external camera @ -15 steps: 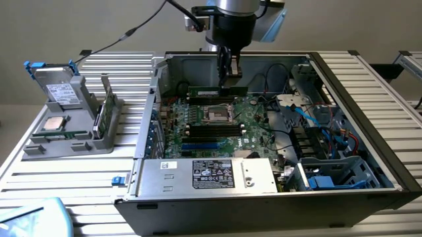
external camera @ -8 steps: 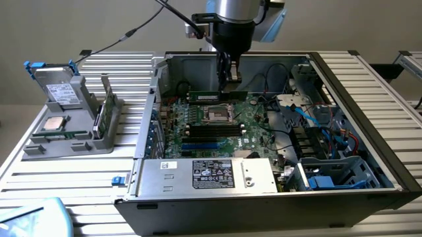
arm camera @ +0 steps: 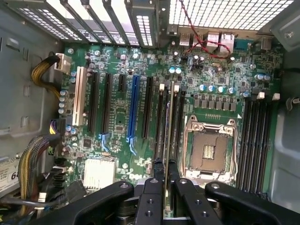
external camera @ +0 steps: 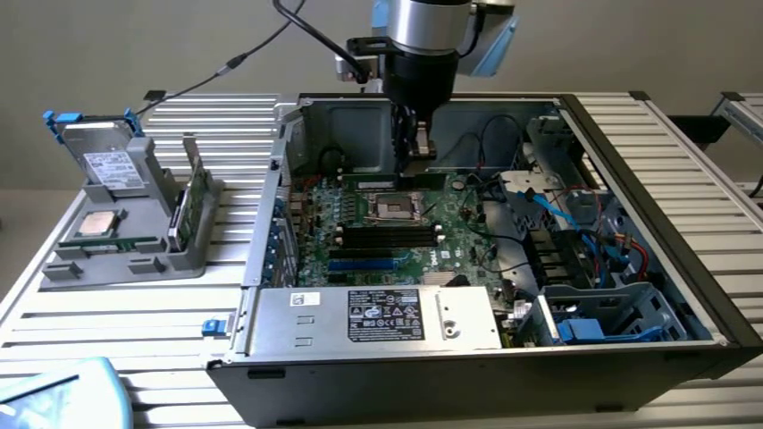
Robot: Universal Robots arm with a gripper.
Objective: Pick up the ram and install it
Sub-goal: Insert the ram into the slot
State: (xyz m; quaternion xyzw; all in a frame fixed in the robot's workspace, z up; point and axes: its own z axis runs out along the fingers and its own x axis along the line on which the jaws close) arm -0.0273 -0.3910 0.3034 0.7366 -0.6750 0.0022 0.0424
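Observation:
In the wrist view my gripper [arm camera: 164,163] is shut on the ram [arm camera: 168,122], a thin green stick seen edge-on. The stick runs lengthwise along the row of black memory slots [arm camera: 158,117] beside the empty processor socket [arm camera: 208,150] on the motherboard [arm camera: 122,70]. I cannot tell whether its lower edge touches a slot. In the exterior view the gripper [external camera: 414,154] reaches down into the open computer case, above the memory slots on the near side of the socket [external camera: 394,210]. Its fingers hide only part of the ram there.
The case walls [external camera: 268,223] surround the board, with a power supply [external camera: 381,317] at the near side and cables and drive bays [external camera: 596,295] on the exterior view's right. On the exterior view's left a grey holder [external camera: 71,268] carries a hard drive [external camera: 107,161], a silver processor chip [external camera: 98,223] and an upright green stick [external camera: 188,206].

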